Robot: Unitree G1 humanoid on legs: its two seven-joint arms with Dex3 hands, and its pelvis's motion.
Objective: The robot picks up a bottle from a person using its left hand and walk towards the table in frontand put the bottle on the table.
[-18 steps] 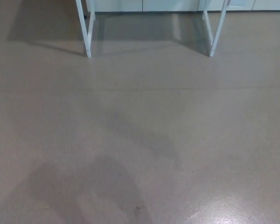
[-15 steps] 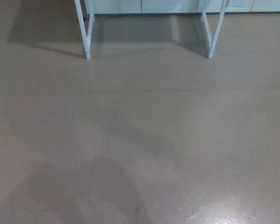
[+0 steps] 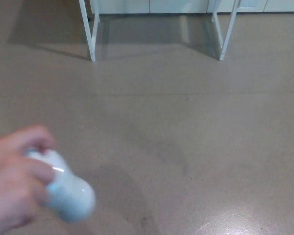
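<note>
The bottle [image 3: 67,192] is pale, white with a faint blue tint. It is rounded at its near end and heavily blurred, so no cap or label can be made out. A person's hand [image 3: 12,186] grips it, with fingers wrapped over its upper part. The rounded end juts out to the right of that hand, above the grey floor [image 3: 196,137]. Well beyond the person's hand stand the white legs of the worktop [image 3: 92,34]. Neither the robot's left hand nor its right hand shows, so their state cannot be told.
</note>
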